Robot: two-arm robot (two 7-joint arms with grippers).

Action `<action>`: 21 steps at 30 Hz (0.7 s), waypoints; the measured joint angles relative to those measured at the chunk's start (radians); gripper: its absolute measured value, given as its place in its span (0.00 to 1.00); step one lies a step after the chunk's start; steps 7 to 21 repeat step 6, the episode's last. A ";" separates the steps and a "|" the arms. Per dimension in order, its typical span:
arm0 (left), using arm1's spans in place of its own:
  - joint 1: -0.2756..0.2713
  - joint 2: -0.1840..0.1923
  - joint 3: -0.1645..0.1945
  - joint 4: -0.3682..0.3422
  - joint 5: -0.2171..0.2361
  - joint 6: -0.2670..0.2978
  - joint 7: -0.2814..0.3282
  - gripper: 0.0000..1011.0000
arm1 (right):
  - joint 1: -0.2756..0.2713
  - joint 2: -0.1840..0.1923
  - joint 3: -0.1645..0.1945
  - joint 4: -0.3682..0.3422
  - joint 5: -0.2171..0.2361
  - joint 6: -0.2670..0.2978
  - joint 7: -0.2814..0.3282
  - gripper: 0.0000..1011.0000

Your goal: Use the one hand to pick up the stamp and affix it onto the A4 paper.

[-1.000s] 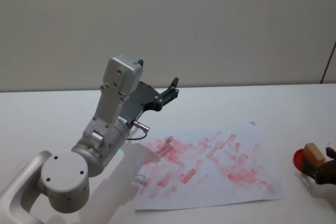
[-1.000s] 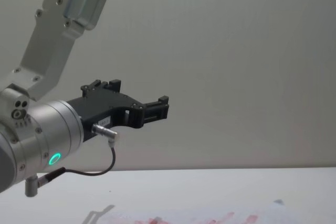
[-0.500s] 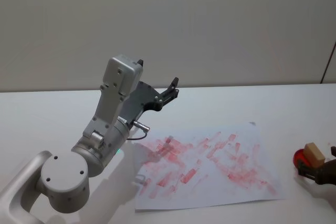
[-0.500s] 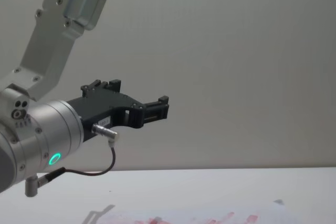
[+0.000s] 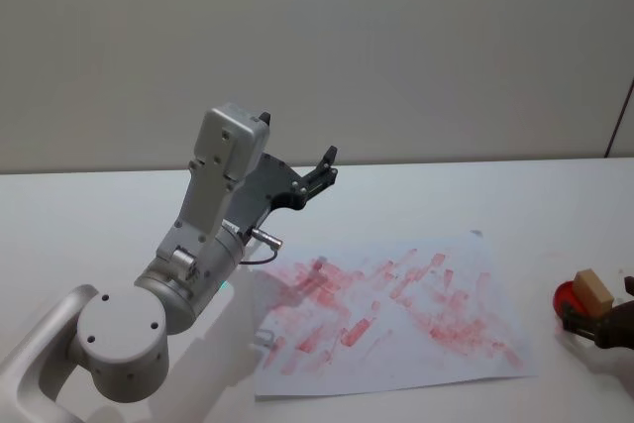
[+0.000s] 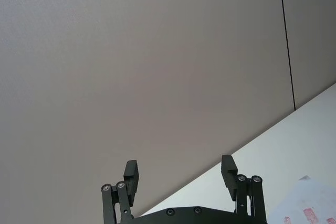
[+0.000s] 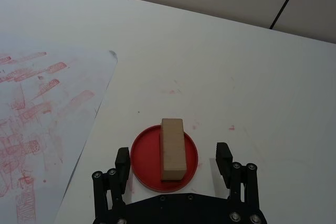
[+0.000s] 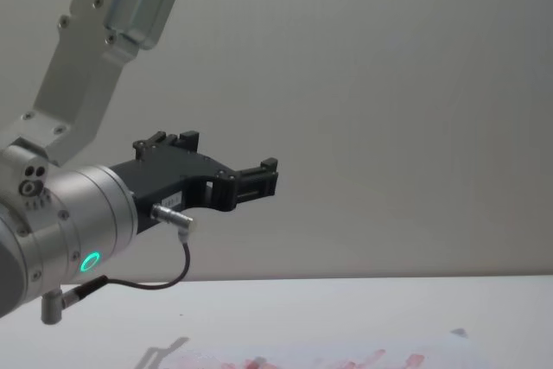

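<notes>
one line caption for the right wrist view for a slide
Open right end effector poised over the wooden stamp on its red ink pad, beside the A4 paper.

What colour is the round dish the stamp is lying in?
Red. The round dish under the light wooden stamp shows best in the right wrist view.

stamp: light-brown wood | dish: red | a4 paper: white, smudged red-pink prints

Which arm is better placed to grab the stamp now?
Right. The right gripper hovers with open jaws either side of the stamp on its red dish; the left gripper is raised far away.
</notes>
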 joint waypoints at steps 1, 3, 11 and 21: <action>0.000 0.000 0.000 0.000 0.000 0.000 0.000 0.99 | 0.000 0.000 0.000 0.000 0.000 0.000 0.000 0.99; 0.000 0.000 0.000 0.000 0.000 0.000 0.000 0.99 | 0.000 0.000 0.000 0.000 0.000 0.000 0.000 0.99; 0.000 0.000 0.000 0.000 0.000 0.000 0.000 0.99 | 0.000 0.000 0.000 0.000 0.000 0.000 0.000 0.99; 0.000 0.000 0.000 0.000 0.000 0.000 0.000 0.99 | 0.000 0.000 0.000 0.000 0.000 0.000 0.000 0.99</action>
